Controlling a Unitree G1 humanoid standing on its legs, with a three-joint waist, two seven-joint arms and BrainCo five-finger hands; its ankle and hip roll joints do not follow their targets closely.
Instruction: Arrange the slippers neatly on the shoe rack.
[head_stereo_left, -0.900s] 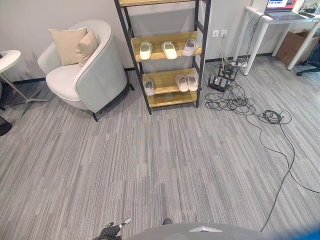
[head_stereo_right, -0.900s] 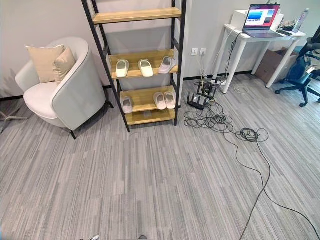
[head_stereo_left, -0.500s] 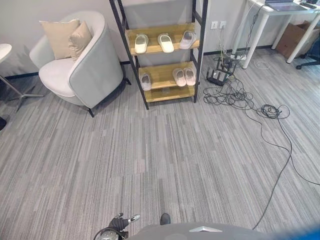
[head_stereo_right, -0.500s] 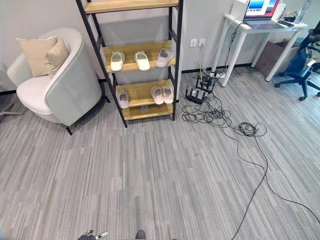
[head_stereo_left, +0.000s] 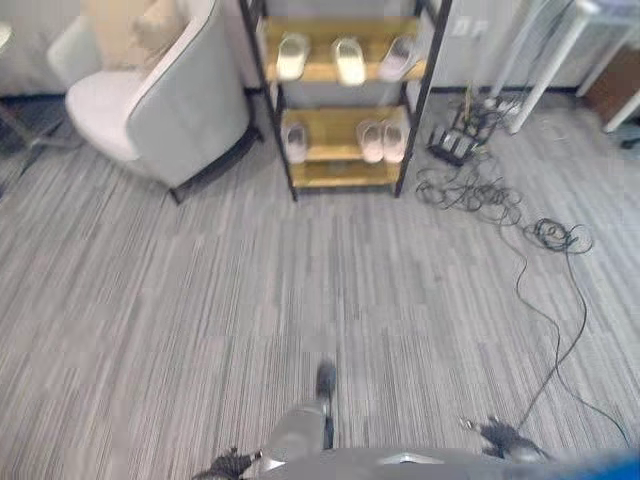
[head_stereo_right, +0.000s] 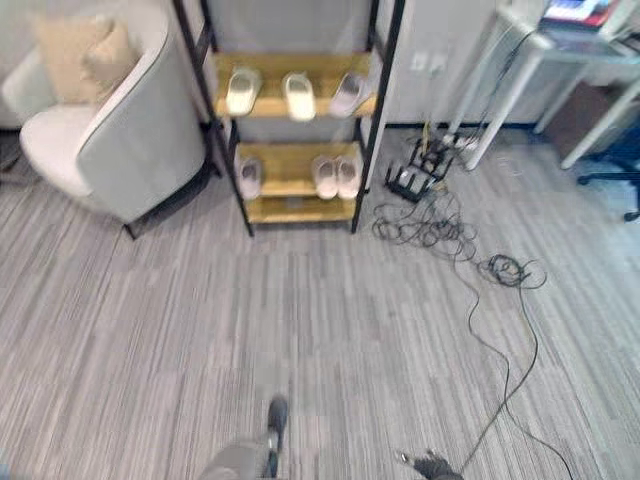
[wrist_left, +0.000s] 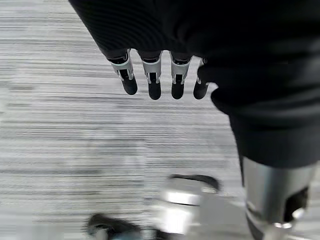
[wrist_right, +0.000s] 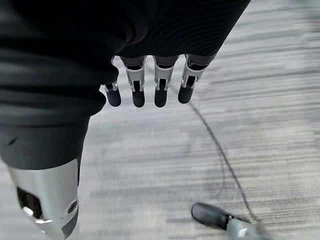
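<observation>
The shoe rack (head_stereo_left: 340, 174), black-framed with wooden shelves, stands against the far wall. Its upper shelf carries three pale slippers (head_stereo_left: 348, 60) side by side, the right one (head_stereo_left: 400, 58) askew. On the lower shelf a single slipper (head_stereo_left: 295, 140) lies at the left and a pink pair (head_stereo_left: 382, 140) at the right. Both hands hang low, far from the rack, over the grey carpet. My left hand (head_stereo_left: 228, 465) (wrist_left: 152, 75) has straight fingers and holds nothing. My right hand (head_stereo_left: 500, 435) (wrist_right: 135, 85) is likewise open with nothing in it.
A grey armchair (head_stereo_left: 160, 100) with beige cushions stands left of the rack. Black cables (head_stereo_left: 480, 190) and a black box (head_stereo_left: 455, 145) lie right of it, with one cable (head_stereo_left: 560, 330) trailing toward me. A white desk's legs (head_stereo_left: 560, 50) stand at the far right.
The whole picture has shifted as the camera moved. My right hand has come into view at the lower right. The slippers on the rack lie as before.
</observation>
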